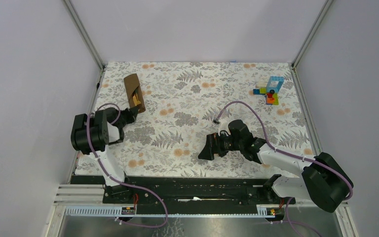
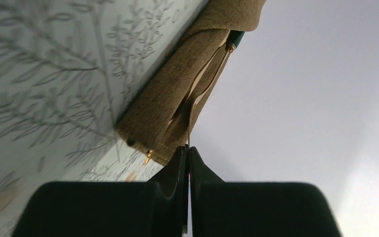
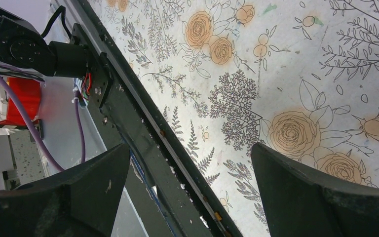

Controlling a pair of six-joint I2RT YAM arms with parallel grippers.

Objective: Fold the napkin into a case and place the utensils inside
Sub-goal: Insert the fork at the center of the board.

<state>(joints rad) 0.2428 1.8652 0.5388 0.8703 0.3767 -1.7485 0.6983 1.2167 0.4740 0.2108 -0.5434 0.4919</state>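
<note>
Setting: A table is seen from above, spread with a grey-and-orange floral table covering (image 1: 202, 98) and enclosed by pale walls.

Napkin: The brown napkin (image 1: 132, 88) is folded into a long, narrow case. It lies on the far left part of the table, close to the left edge, with its length running roughly away from the arms.

Utensils: The yellow-orange utensils (image 1: 136, 99) are tucked inside the case and are seen at its near, open end. In the left wrist view a thin gold handle is laid along the fold, and a small gold tip sticks out past the near edge of the cloth.

Left gripper: The left gripper (image 2: 188, 149) is pressed fully closed, its two black fingers (image 2: 175, 170) meeting with no gap. It is placed right at the near end of the napkin. A thin edge of one utensil runs down to the fingertips, but it cannot be told whether that edge is pinched between them.

Right gripper: The right gripper (image 1: 203, 147) is spread wide with nothing held between its fingers. It is positioned over the near middle of the table, well apart from the napkin. In its wrist view only floral covering and the black base rail (image 3: 143, 128) are seen in the gap.

Toy blocks: A small stack of colourful toy blocks (image 1: 270, 90) stands near the far right corner, well apart from both grippers.
</note>
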